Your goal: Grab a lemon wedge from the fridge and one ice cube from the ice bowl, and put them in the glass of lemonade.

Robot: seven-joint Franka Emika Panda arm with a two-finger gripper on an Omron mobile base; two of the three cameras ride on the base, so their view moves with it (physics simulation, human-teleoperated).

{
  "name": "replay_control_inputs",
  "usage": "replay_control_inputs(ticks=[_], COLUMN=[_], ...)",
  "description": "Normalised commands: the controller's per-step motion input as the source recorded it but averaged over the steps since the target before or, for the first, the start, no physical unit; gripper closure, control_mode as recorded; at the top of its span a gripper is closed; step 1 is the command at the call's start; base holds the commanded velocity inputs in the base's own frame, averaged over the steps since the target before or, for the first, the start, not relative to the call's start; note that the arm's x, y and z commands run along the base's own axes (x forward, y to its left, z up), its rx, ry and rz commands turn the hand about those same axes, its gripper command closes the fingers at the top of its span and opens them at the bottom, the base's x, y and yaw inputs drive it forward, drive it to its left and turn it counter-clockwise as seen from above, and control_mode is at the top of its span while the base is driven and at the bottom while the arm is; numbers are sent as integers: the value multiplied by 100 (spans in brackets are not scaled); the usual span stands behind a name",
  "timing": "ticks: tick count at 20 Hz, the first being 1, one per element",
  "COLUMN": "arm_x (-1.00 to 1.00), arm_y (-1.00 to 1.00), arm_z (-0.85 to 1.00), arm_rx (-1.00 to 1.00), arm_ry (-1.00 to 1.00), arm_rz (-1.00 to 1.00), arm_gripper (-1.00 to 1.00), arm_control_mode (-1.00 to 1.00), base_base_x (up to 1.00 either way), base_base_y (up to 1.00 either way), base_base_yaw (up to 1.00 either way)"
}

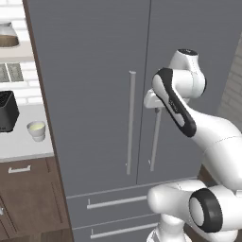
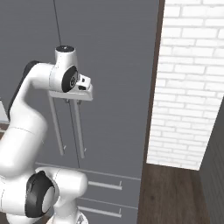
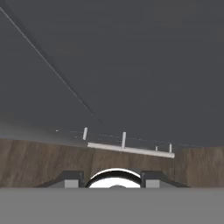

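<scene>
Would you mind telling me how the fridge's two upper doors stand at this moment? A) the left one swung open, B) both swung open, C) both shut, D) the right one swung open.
C: in the left base view both doors of the fridge lie flush in one flat grey face, the bar handles side by side at the seam.
</scene>
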Motion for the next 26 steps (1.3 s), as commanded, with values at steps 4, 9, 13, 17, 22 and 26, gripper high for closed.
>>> replay_control_inputs(ticks=[4, 9, 13, 17, 22, 26], arm_x=[-17, -60, -66, -45, -50, -19], arm_y=[0, 0, 0, 0, 0, 0], arm_z=[0, 0, -12, -17, 0, 0], arm_rx=[0, 1, 5, 0, 0, 0], arm_ry=[0, 0, 0, -4, -8, -3], arm_rz=[0, 0, -2, 0, 0, 0], arm_gripper=[-100, -100, -100, -100, -100, -100], arm_control_mode=[-100, -100, -100, -100, -100, 100], base_base_x=[0, 0, 0, 0, 0, -64], base_base_y=[0, 0, 0, 0, 0, 0], base_base_yaw=[0, 0, 0, 0, 0, -1])
